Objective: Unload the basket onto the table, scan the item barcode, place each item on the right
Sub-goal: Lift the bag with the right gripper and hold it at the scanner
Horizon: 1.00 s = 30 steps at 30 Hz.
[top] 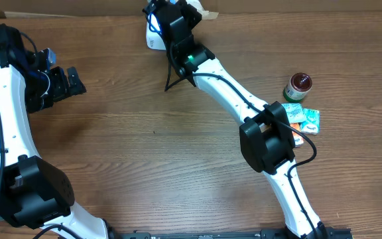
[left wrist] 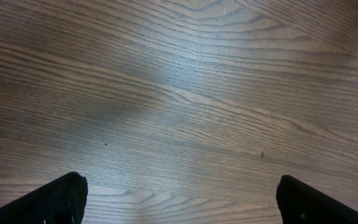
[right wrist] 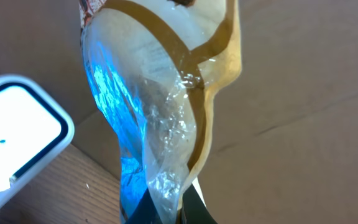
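Update: grips clear packet (right wrist: 160,93) in clenched right pincer (right wrist: 163,208) at desk's (top: 178,153) far edge, just beside white scanner (right wrist: 17,134). Hangs left pincer (left wrist: 182,202) released over bare wood, loads of room, jar (top: 298,86) well off right.

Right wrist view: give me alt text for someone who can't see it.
The shut right gripper holds a clear plastic packet with tan stripes, lit blue, beside a white scanner with a glowing window. Brown cardboard fills the background.

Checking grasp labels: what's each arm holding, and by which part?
Right gripper shut on a clear plastic packet, fingers pinching one end. Left gripper open over bare table, nothing held.
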Tool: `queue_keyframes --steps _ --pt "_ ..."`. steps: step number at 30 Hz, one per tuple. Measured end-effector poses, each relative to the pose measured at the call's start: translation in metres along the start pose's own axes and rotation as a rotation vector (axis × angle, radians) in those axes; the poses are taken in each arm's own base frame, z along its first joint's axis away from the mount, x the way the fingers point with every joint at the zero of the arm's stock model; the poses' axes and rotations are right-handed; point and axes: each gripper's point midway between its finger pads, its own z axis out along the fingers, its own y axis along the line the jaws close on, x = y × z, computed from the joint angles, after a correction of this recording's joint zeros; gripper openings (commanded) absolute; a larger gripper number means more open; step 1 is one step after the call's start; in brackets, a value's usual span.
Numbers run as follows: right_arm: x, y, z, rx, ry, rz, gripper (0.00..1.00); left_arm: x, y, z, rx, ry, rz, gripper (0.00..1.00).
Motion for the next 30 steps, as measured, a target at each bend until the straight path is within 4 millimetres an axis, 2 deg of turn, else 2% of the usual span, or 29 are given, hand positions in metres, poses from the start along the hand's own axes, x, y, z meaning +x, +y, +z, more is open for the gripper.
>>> queue_keyframes --steps 8,12,22,30 --pt "0.024 0.035 0.015 -0.034 0.039 -0.088 0.04 0.000 0.000 0.000 0.000 0.000 0.000 1.00" --pt "0.034 0.044 0.022 -0.036 0.048 -0.096 0.04 0.000 0.000 0.000 0.000 0.000 0.000 1.00" --pt "0.040 0.030 0.031 -0.004 0.049 -0.075 0.04 0.000 0.000 0.000 0.000 0.000 0.000 0.99" --pt "0.043 0.033 0.031 -0.017 0.058 -0.085 0.04 0.000 0.000 0.000 0.000 0.000 0.000 1.00"
